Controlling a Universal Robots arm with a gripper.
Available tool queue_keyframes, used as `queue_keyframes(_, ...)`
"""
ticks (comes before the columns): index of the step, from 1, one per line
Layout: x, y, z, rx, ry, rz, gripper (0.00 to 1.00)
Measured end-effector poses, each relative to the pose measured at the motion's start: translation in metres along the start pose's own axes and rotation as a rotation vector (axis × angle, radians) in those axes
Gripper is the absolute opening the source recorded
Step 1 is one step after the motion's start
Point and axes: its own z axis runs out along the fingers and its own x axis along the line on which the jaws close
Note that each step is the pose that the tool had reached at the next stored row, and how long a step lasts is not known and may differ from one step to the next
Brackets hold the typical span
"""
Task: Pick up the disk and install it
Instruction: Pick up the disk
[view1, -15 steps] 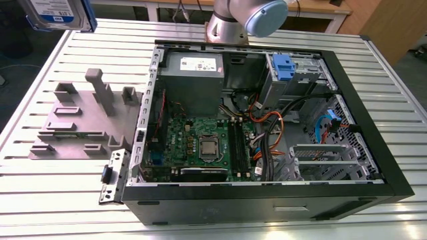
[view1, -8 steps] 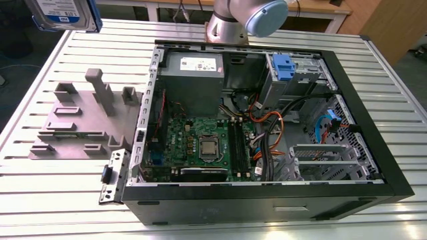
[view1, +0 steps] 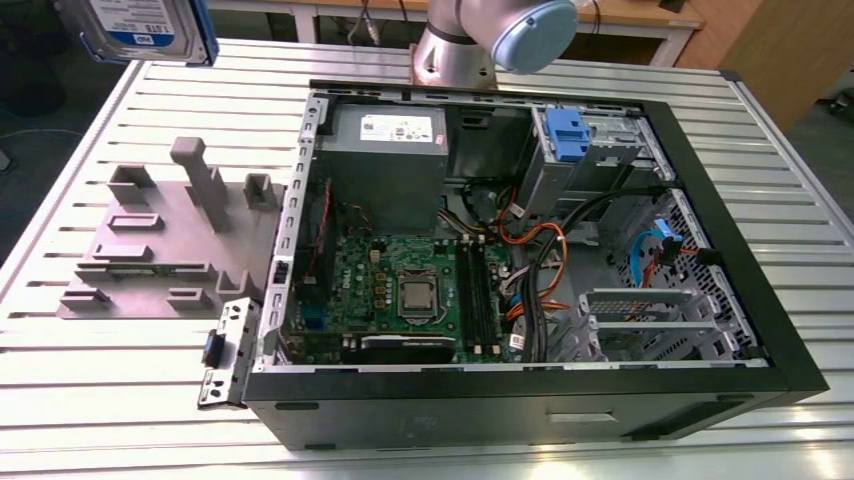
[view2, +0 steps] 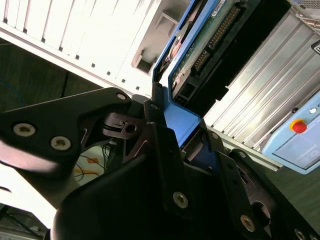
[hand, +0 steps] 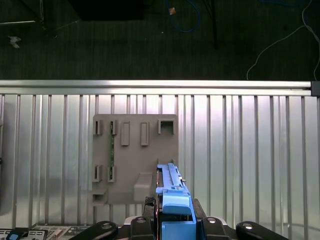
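The disk (view1: 134, 30) hangs in the air above the table's far corner at the exterior view's left, label side facing the camera, its blue carrier frame at the edge. In the second wrist view my gripper (view2: 180, 127) is shut on the blue carrier end of the disk (view2: 200, 45), whose circuit-board side and connector show. The first wrist view looks down along the disk's blue edge (hand: 170, 185), clamped in the gripper (hand: 175, 217), high over the grey fixture plate (hand: 135, 160).
An open computer case (view1: 787, 330) lies on the slatted metal table (view1: 94, 400), with a drive bay and blue latch (view1: 567, 135) at its far right. The grey fixture plate (view1: 147, 250) lies left of the case. The arm's base (view1: 461, 45) stands behind the case.
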Motion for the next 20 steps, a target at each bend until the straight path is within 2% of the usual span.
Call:
queue_keyframes(5, 0.0006, -0.0021, 0.0003, 0.0002, -0.0001, 0.0, 0.37)
queue_keyframes(14, 0.0119, -0.0027, 0.0016, 0.0003, 0.0, 0.0, 0.37)
queue_keyframes(20, 0.0131, -0.0031, 0.0018, 0.0003, -0.0001, 0.0, 0.37)
